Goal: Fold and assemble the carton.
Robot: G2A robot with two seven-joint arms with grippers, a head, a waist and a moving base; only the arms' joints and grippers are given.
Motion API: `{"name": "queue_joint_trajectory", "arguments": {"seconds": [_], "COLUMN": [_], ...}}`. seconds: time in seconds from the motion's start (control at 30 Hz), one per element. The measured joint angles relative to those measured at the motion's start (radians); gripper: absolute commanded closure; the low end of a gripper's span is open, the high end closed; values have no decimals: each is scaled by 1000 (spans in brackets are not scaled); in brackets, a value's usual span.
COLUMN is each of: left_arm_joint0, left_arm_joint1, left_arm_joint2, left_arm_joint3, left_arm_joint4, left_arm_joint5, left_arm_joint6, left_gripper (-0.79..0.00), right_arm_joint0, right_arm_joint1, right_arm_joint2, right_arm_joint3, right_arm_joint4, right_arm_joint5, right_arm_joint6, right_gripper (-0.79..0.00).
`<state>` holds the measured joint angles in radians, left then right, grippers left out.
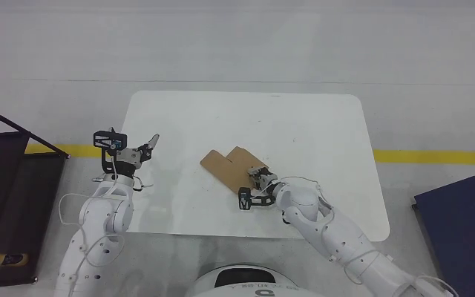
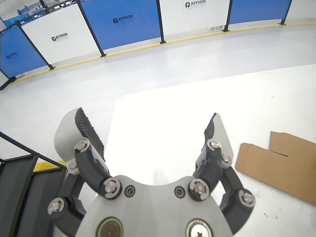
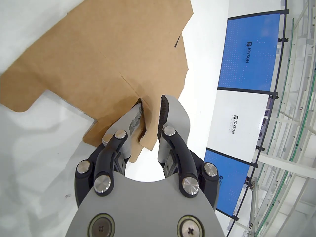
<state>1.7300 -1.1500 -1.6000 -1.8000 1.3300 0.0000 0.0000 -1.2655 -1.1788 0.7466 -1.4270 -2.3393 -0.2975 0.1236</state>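
On the table (image 1: pixel 312 126), right gripper (image 3: pixel 151 102) pinches the carton (image 3: pixel 98 50), 1 finger (image 3: pixel 134 120) half-hidden behind it; left gripper (image 2: pixel 147 113) gapes.

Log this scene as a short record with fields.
carton: brown cardboard, not yet assembled, mid-table
right gripper: shut on a flap at the carton's near corner
left gripper: open, empty, over the table's left edge, apart from the carton
table: white, rounded corners
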Motion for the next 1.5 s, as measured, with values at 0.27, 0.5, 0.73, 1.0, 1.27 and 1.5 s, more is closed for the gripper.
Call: {"name": "queue_joint_trajectory", "arguments": {"seconds": [0.27, 0.5, 0.73, 1.0, 1.27, 1.5], "left_arm_joint0": [0, 0, 0, 0, 0, 0], "left_arm_joint1": [0, 0, 0, 0, 0, 0], "left_arm_joint2": [0, 0, 0, 0, 0, 0], "left_arm_joint3": [0, 0, 0, 0, 0, 0], "left_arm_joint4": [0, 0, 0, 0, 0, 0], "left_arm_joint5": [0, 0, 0, 0, 0, 0], "left_arm_joint6": [0, 0, 0, 0, 0, 0], "left_gripper": [-785, -785, -785, -785, -785, -785], "right_arm_joint0": [1, 27, 49, 15, -174, -339], "right_arm_joint1": [-1, -16, -34, -37, 17, 71], "right_arm_joint2": [-1, -37, -42, 19, 246, 543], "right_arm_joint3": [-19, 0, 43, 38, -195, -331], "right_arm_joint4": [-80, -127, -99, -37, 134, 720], "right_arm_joint5": [-12, -25, 18, 192, 249, -262], "right_arm_joint6": [37, 19, -5, -27, -108, -307], "right_gripper": [-376, -329, 0, 0, 0, 0]}}
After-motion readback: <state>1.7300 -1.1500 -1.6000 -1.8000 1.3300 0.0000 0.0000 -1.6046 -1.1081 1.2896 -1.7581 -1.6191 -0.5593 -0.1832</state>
